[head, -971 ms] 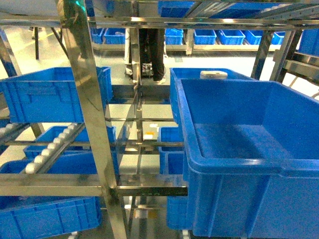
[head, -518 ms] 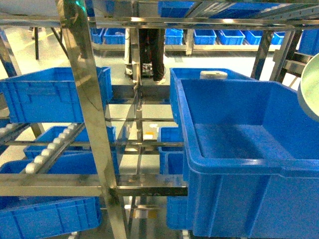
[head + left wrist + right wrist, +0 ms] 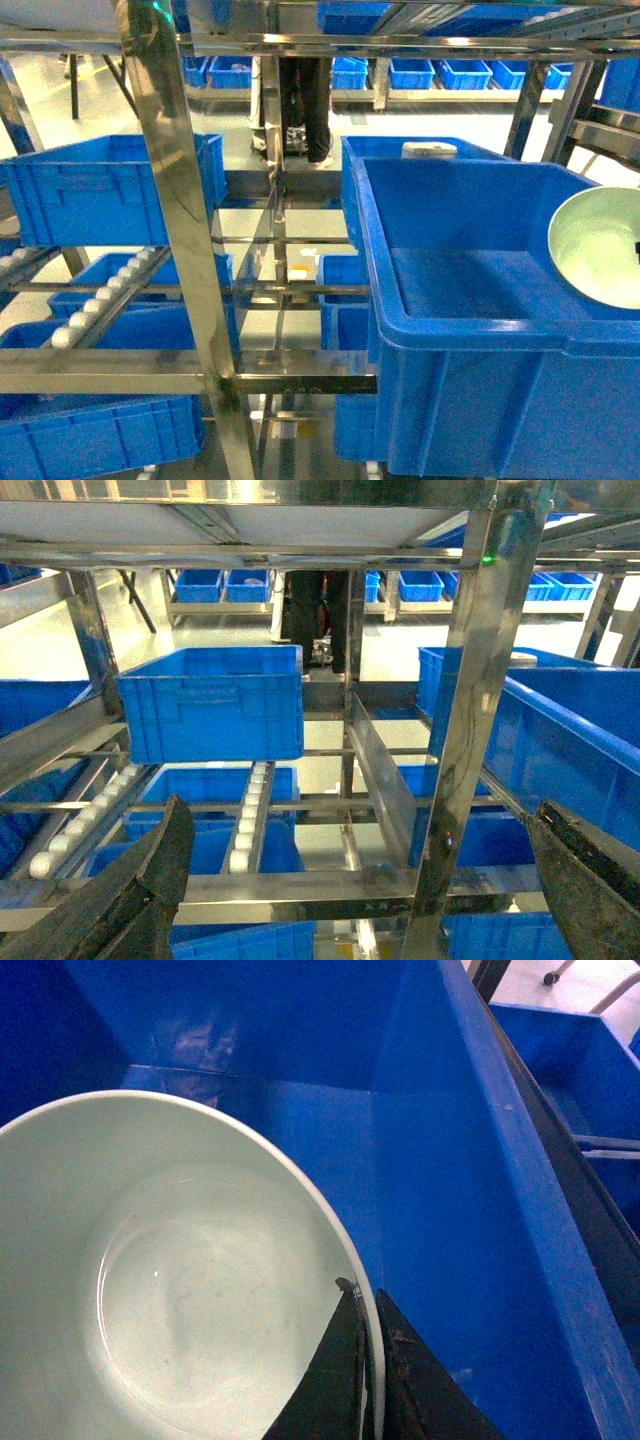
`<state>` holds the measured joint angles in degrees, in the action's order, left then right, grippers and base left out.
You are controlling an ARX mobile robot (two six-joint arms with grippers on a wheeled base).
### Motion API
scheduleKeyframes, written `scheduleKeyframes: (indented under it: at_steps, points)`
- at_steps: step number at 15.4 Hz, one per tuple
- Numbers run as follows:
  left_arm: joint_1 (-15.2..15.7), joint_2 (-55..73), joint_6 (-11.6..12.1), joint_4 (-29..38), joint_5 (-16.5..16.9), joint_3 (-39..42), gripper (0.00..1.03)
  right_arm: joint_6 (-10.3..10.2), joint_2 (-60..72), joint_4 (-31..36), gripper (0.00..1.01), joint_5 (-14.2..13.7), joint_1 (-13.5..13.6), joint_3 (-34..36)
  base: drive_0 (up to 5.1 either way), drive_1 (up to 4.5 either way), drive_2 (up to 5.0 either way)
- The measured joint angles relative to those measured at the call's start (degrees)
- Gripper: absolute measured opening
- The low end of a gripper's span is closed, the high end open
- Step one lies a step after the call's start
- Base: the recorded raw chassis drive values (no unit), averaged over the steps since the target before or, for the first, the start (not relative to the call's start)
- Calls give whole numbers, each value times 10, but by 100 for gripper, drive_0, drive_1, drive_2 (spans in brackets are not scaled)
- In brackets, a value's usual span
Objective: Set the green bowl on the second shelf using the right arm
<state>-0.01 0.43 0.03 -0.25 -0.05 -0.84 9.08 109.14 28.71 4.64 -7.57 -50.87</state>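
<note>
At nine o'clock in my head view sits a blue crate on a sloped tier, and below it a line of white rollers runs down toward seven o'clock. More blue crates fill the bottom left corner. A shiny upright post crosses the frame from eleven o'clock to six. At twelve o'clock I can see a person's dark legs standing on the pale floor behind the rack, and a row of small blue bins stretches toward two o'clock. A white object rests on a crate rim just right of centre, at about one o'clock.
</note>
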Motion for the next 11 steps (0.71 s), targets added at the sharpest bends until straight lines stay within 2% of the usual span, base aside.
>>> scheduleKeyframes:
  at_steps: [1, 3, 6, 8, 9, 11]
  points:
    - [0, 0, 0, 0, 0, 0, 98, 0, 63, -52, 2, 2, -1, -88, 0, 0, 0]
    - [0, 0, 0, 0, 0, 0, 98, 1, 99, -92, 2, 27, -10, -155, 0, 0, 0]
    - [0, 0, 0, 0, 0, 0, 98, 0, 131, -145, 2, 49, -14, -222, 0, 0, 0]
    - [0, 0, 0, 0, 0, 0, 98, -3, 139, -152, 2, 57, -5, -233, 0, 0, 0]
    - [0, 0, 0, 0, 0, 0, 98, -6, 143, -148, 8, 56, 2, -234, 0, 0, 0]
    - [0, 0, 0, 0, 0, 0, 98, -13, 145, -149, 28, 60, 13, -234, 0, 0, 0]
